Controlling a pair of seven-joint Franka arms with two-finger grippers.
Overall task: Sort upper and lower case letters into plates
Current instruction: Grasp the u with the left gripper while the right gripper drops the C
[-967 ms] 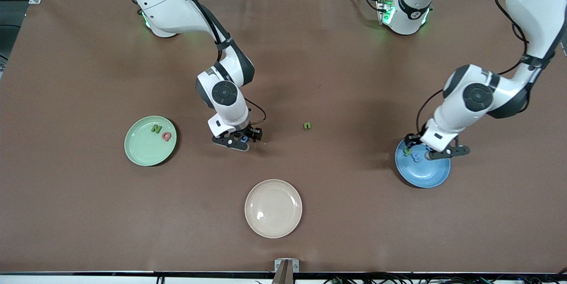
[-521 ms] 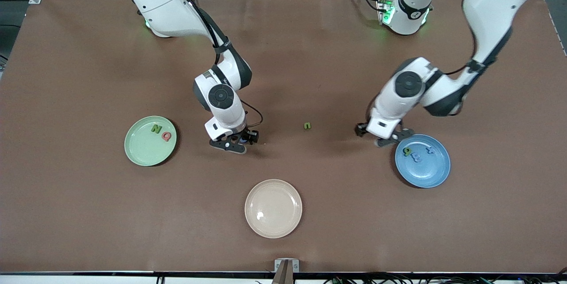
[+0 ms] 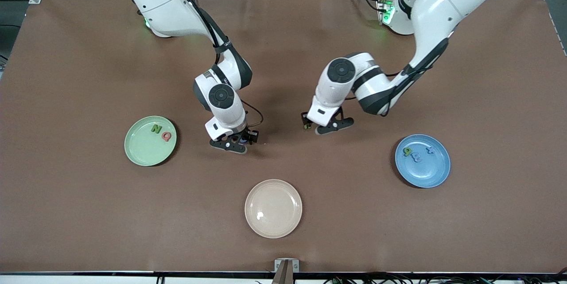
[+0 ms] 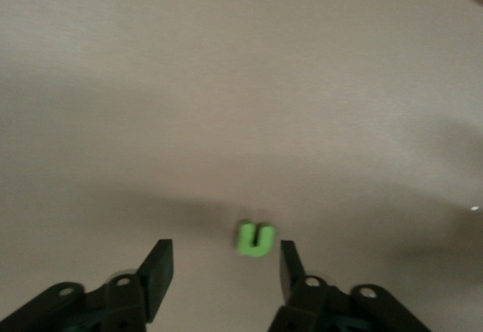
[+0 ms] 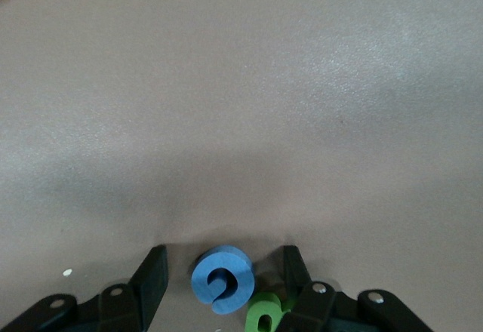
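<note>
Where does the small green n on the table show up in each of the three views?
Front view: the green n lies on the brown table cover, just beside the left tool, partly hidden by it.
Left wrist view: the same letter lies between the left tool's open fingers, close to one of them.
Right wrist view: not in it.
Shared landmark: the left tool.

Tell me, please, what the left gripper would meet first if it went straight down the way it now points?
Probably the green n, lying on the table just off the left gripper, between its open fingers; depth is unclear.
</note>
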